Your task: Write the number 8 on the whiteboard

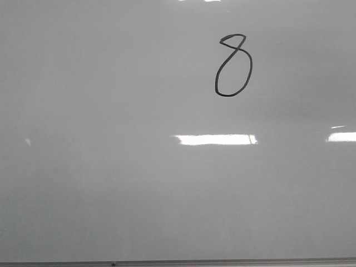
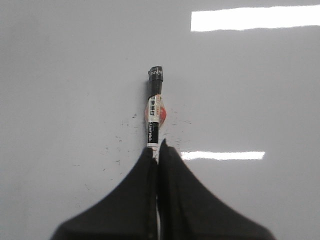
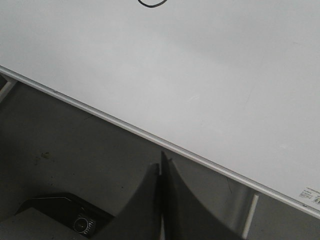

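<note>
Black ink forms the number 8 (image 1: 233, 65) on the upper right part of the whiteboard (image 1: 111, 183), small top loop above a larger oval; bright rectangular reflections lie below it. On the left wrist view, the left gripper (image 2: 158, 150) is clenched around a marker (image 2: 154, 107), its dark end pointing at the board; the right gripper (image 3: 161, 170) is pressed closed and empty, below the board's grey edge strip (image 3: 100, 116).
</note>
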Robot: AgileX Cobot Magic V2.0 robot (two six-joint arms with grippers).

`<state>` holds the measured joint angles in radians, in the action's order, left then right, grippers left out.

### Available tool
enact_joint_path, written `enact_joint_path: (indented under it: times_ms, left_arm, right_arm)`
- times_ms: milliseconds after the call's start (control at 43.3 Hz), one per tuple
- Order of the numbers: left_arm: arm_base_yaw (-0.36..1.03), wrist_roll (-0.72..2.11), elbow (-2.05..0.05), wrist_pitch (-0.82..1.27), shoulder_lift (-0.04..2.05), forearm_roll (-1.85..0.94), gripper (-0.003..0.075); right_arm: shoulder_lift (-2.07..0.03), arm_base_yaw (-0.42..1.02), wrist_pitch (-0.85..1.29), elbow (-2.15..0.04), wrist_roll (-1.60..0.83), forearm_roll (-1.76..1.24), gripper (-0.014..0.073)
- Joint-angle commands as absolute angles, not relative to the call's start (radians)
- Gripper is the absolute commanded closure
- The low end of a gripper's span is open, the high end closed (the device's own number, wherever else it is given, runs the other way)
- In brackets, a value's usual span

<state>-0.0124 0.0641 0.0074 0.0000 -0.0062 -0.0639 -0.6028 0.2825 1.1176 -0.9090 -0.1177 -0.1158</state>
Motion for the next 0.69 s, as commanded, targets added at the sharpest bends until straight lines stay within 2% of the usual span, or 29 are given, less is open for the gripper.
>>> enact_joint_path:
  times_ms: [0, 185, 462, 669]
  left_arm:
    - [-0.014, 0.061, 0.02, -0.084, -0.02, -0.074, 0.0741]
    - [-0.014, 0.061, 0.02, -0.084, -0.019, -0.074, 0.0741]
    - [-0.014, 0.061, 0.02, -0.084, -0.019, -0.074, 0.0741]
    - [-0.014, 0.061, 0.02, -0.084, -0.019, -0.074, 0.0741]
  right_arm:
    - [-0.606, 0.276, 1.066, -0.932, -0.119, -0.114, 0.0701]
    - [-0.551, 0.241, 1.014, -0.887, -0.141, -0.099, 0.0701]
    - [-0.283, 0.056, 0.53, -0.558, -0.141, -0.099, 0.0701]
    - [-0.106, 0.012, 0.3, -0.281, -0.141, -0.099, 0.0701]
